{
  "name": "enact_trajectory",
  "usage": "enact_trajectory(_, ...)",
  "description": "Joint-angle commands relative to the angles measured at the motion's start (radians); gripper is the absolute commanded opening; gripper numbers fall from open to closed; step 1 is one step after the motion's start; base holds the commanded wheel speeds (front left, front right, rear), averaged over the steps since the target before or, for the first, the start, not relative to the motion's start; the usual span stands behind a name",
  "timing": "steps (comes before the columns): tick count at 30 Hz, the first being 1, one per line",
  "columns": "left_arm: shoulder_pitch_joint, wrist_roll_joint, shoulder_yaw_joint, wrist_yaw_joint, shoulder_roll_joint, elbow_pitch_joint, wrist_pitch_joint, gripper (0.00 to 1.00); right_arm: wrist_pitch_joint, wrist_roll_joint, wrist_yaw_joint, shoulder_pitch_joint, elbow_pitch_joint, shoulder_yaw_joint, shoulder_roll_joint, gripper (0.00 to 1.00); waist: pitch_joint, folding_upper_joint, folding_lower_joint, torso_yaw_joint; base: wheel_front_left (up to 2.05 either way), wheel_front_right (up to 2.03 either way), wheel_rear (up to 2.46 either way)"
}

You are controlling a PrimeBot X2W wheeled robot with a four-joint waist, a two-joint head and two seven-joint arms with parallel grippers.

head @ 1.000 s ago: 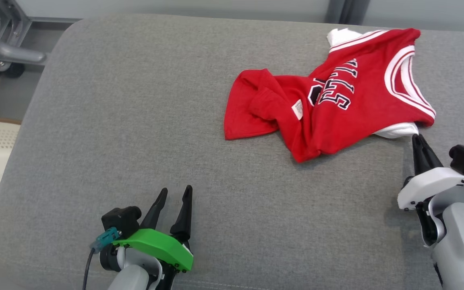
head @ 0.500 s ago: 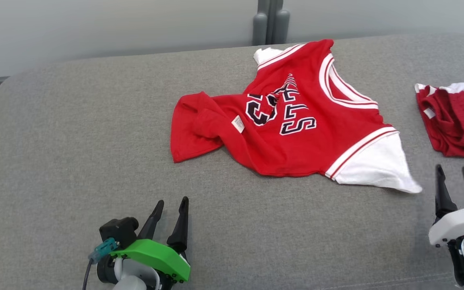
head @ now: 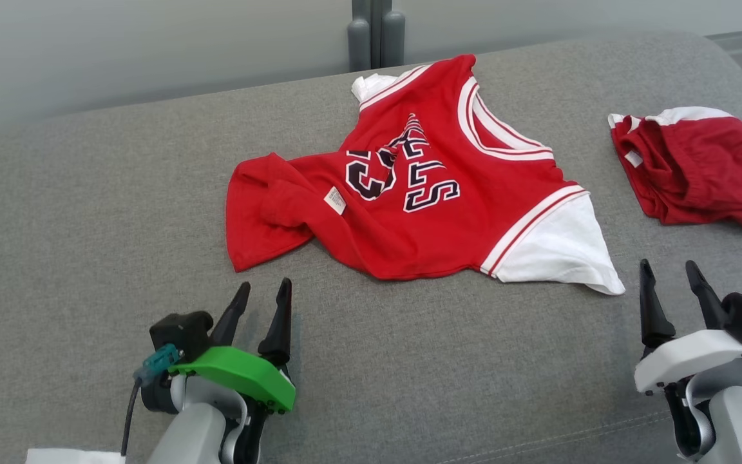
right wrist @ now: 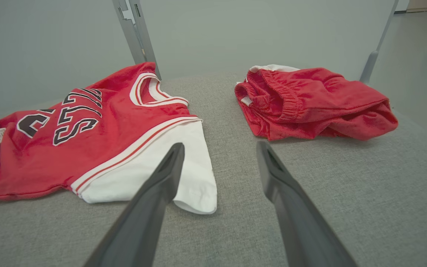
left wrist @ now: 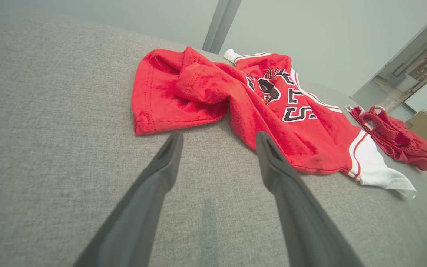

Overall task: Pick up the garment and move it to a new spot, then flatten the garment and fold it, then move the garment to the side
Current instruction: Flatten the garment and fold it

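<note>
The garment point(head: 422, 212) is a red jersey with white sleeves and dark lettering, lying crumpled on the grey cushioned surface point(head: 120, 212); its hem end is bunched at the left. It also lies ahead in the left wrist view point(left wrist: 258, 107) and the right wrist view point(right wrist: 87, 141). My left gripper point(head: 263, 291) stands open just below the jersey's bunched hem, holding nothing. My right gripper point(head: 670, 270) is open just right of the white sleeve point(head: 554, 254), apart from it. Its fingers point(right wrist: 161, 178) frame the sleeve's edge in the right wrist view.
A second red garment, folded shorts point(head: 693, 167), lies at the right end of the surface, also seen as shorts point(right wrist: 310, 102). A grey post point(head: 376, 32) stands behind the back edge. The surface's rounded right edge drops off past the shorts.
The head camera has turned right, bringing the shorts into view. My right gripper went from shut to open, and the jersey's white sleeve now lies spread out by it.
</note>
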Motion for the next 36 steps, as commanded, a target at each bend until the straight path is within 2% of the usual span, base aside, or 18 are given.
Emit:
enact_trajectory(1,-0.032,0.012,0.005,-0.002,0.006,0.007,-0.003,1.00,-0.003,0.001,-0.001,-0.017,-0.002,0.011,0.004,1.00,0.033,0.0000,0.0000,-0.023,0.00,0.00,0.00)
enact_trajectory(8,-0.171,0.082,0.043,-0.002,0.005,0.082,-0.003,1.00,-0.003,0.013,-0.001,-0.070,0.016,0.083,0.020,1.00,0.112,0.0000,0.0000,-0.072,0.00,0.00,0.00)
enact_trajectory(14,-0.284,0.134,0.100,-0.002,0.024,0.161,-0.003,1.00,-0.003,0.015,-0.001,-0.092,0.023,0.095,0.027,1.00,0.160,0.0000,0.0000,-0.113,0.00,0.00,0.00)
enact_trajectory(20,-0.370,0.137,0.097,-0.002,0.053,0.234,-0.003,1.00,-0.003,0.020,-0.001,-0.108,0.031,0.105,0.031,1.00,0.191,0.0000,0.0000,-0.148,0.00,0.00,0.00)
enact_trajectory(27,-0.410,0.140,0.116,-0.002,0.064,0.295,-0.003,1.00,-0.003,0.011,-0.001,-0.114,0.024,0.097,0.034,1.00,0.207,0.0000,0.0000,-0.158,0.00,0.00,0.00)
enact_trajectory(28,-0.408,0.133,0.108,-0.002,0.060,0.302,-0.003,0.94,-0.003,0.008,-0.001,-0.116,0.026,0.094,0.034,1.00,0.208,0.0000,0.0000,-0.156,0.00,0.00,0.00)
enact_trajectory(29,-0.408,0.125,0.095,-0.002,0.056,0.303,-0.003,0.61,-0.003,0.006,-0.001,-0.118,0.028,0.091,0.035,1.00,0.209,0.0000,0.0000,-0.154,0.00,0.00,0.00)
enact_trajectory(30,-0.406,0.115,0.082,-0.002,0.053,0.302,-0.003,0.40,-0.003,0.005,-0.001,-0.119,0.029,0.090,0.039,1.00,0.209,0.0000,0.0000,-0.151,0.00,0.00,0.00)
enact_trajectory(31,-0.404,0.108,0.070,-0.002,0.054,0.301,-0.003,0.00,-0.003,0.004,-0.001,-0.120,0.031,0.089,0.041,1.00,0.209,0.0000,0.0000,-0.147,0.00,0.00,0.00)
enact_trajectory(36,-0.394,0.078,0.015,-0.002,0.063,0.265,-0.003,0.00,-0.003,0.014,-0.001,-0.125,0.036,0.089,0.045,1.00,0.199,0.0000,0.0000,-0.119,0.00,0.00,0.00)
